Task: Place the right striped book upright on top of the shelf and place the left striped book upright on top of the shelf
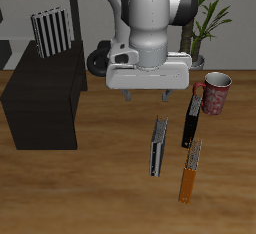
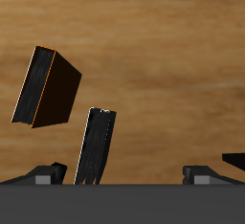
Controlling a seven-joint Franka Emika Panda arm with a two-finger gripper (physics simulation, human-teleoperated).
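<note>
Just below open gripper (image 1: pixel 146 96) — left striped book (image 1: pixel 159 145)

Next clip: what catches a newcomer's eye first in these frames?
The gripper hangs open above the striped book standing on the table. The other striped book already stands upright on top of the black shelf. A red patterned mug stands beside the black book.

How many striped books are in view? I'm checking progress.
2: one striped book stands on the shelf; the other stands on the table below the pincer.
</note>
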